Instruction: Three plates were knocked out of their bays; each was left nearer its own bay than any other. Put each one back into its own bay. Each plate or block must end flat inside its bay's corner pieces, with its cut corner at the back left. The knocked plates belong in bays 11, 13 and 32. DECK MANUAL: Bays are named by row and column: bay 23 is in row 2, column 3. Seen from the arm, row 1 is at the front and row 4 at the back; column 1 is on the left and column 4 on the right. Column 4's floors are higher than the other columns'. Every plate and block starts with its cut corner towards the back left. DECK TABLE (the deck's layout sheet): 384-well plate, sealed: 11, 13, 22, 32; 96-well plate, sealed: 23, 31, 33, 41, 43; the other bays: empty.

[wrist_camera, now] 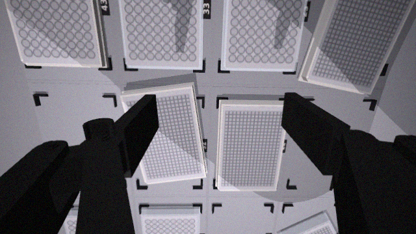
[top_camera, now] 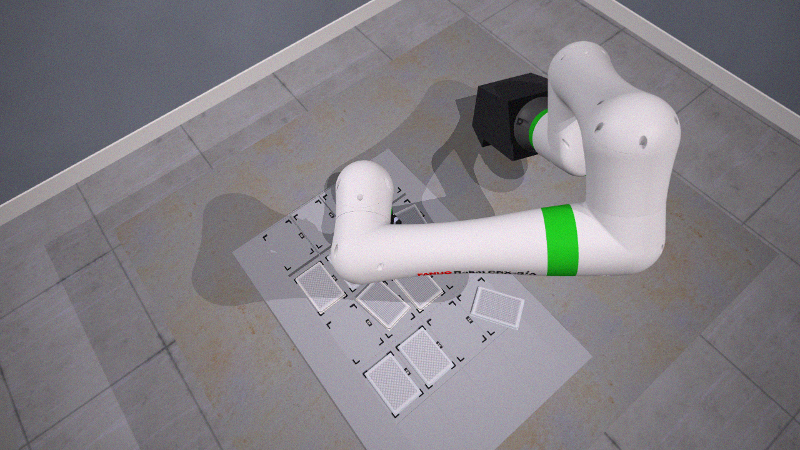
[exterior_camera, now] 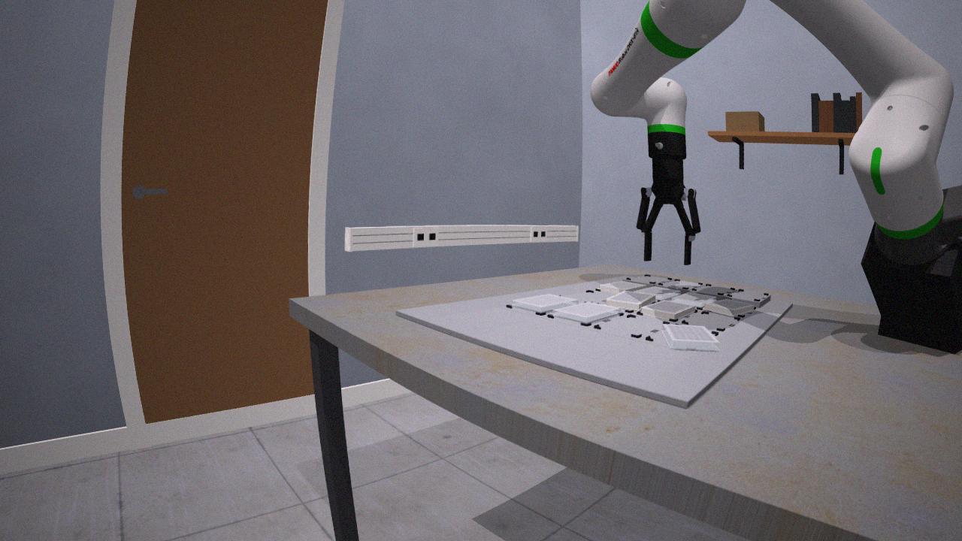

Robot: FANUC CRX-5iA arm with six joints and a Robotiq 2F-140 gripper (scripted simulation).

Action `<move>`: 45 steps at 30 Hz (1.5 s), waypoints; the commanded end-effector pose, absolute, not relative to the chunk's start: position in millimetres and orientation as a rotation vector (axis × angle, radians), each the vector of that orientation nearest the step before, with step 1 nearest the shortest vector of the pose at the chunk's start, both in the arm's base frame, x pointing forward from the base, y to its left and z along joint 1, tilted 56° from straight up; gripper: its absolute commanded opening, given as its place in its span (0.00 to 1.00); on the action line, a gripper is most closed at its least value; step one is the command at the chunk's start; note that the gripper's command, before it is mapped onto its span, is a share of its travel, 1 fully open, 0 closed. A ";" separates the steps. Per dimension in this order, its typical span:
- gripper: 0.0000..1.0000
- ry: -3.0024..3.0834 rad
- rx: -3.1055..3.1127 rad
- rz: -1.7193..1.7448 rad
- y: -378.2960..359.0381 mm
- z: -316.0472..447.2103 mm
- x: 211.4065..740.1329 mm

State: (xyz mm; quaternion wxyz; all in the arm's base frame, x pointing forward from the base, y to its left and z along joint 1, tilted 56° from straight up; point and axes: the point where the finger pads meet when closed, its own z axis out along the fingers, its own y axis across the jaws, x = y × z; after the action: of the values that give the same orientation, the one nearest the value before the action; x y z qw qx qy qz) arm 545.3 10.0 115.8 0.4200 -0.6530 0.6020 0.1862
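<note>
The gripper [exterior_camera: 667,261] [wrist_camera: 220,110] is open and empty, above the deck; in the top view the arm hides it. The 384-well plate of bay 32 [top_camera: 383,305] [exterior_camera: 630,300] [wrist_camera: 175,130] sits turned and shifted off its corner pieces, partly behind a finger in the wrist view. The plate of bay 13 [top_camera: 412,214] [exterior_camera: 733,307] [wrist_camera: 357,49] lies slanted, its lower edge out past the bay. The plate of bay 11 [top_camera: 497,307] [exterior_camera: 691,337] [wrist_camera: 322,229] lies turned across its corners; the wrist view cuts it off. The cut corners are not clear.
The plate in bay 22 [top_camera: 419,289] [wrist_camera: 250,146] sits straight, close beside the bay 32 plate. Plates 43 [wrist_camera: 58,32], 33 [wrist_camera: 162,32] and 23 [wrist_camera: 263,32] line the wrist view's top. Plates 31 [top_camera: 425,356] and 41 [top_camera: 392,384] stand on the deck's column 1 side.
</note>
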 end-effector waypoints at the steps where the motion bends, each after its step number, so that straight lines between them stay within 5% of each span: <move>1: 0.70 1.534 -1.580 0.471 8.7 115.5 547.3; 13: 0.70 1.534 -1.581 0.471 8.7 115.5 547.3; 14: 1.00 1.534 -1.580 0.471 10.6 117.2 544.3; 45: 1.00 1.534 -1.580 0.471 62.8 163.9 462.0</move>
State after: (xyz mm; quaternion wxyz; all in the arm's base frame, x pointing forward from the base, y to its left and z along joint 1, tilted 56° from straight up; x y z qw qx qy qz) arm 473.4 56.5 156.8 0.4303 -0.6335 0.6144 0.1898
